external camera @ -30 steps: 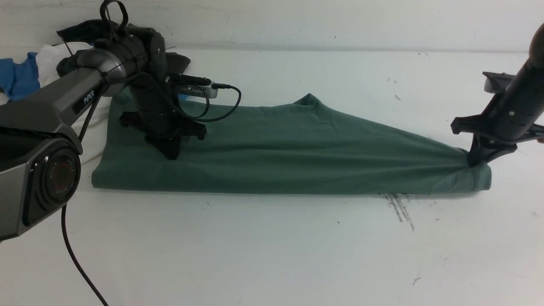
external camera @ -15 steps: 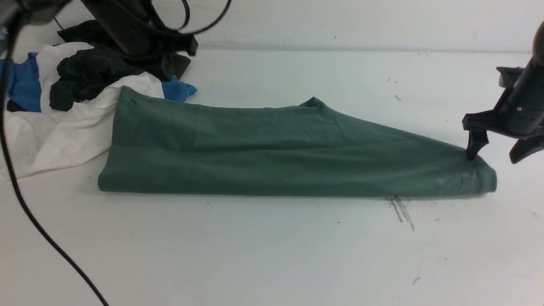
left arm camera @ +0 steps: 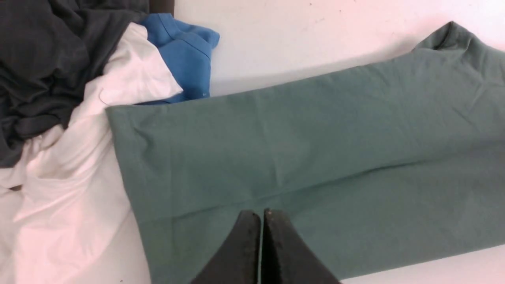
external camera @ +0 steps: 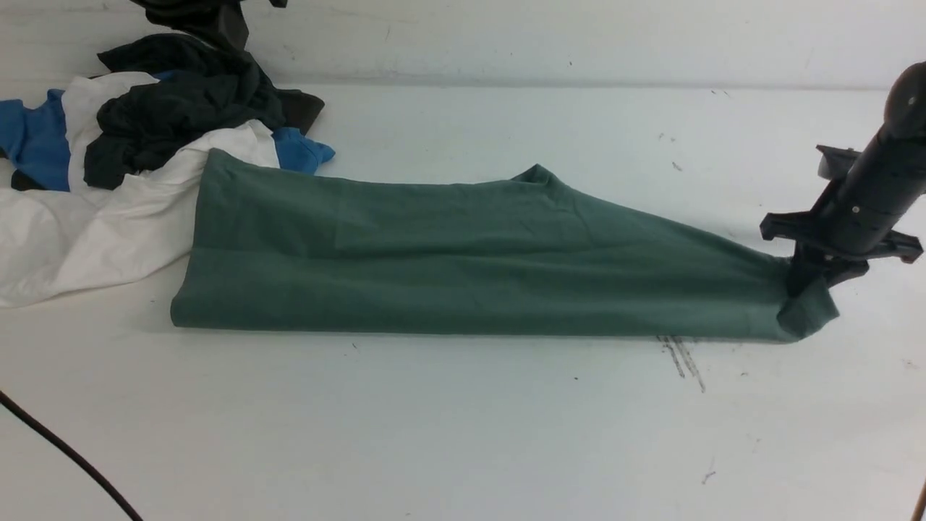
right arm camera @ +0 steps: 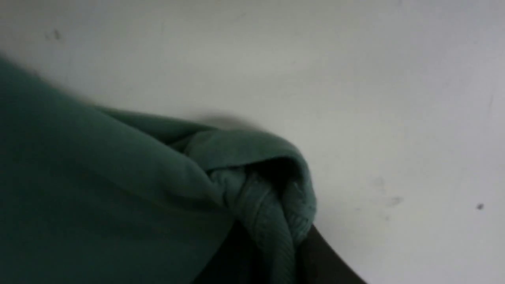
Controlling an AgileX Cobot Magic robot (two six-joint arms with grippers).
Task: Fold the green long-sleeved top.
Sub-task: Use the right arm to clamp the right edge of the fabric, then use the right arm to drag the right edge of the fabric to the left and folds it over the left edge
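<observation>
You can read no brand, label or writing anywhere. At left, your left gripper point(left arm camera: 262, 215), mostly cut off in the front view, has its fingertips pressed together above the cloth. Beside the white garment point(external camera: 130, 231), the green long-sleeved top point(external camera: 434, 268) lies as a long folded strip across the table point(external camera: 463, 427). At right, your right gripper point(external camera: 803, 278) pinches its end, hiding the gripped fabric partly.

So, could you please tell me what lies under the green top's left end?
White cloth and blue cloth emerge beside it; whatever the green top covers there can't be seen.
</observation>
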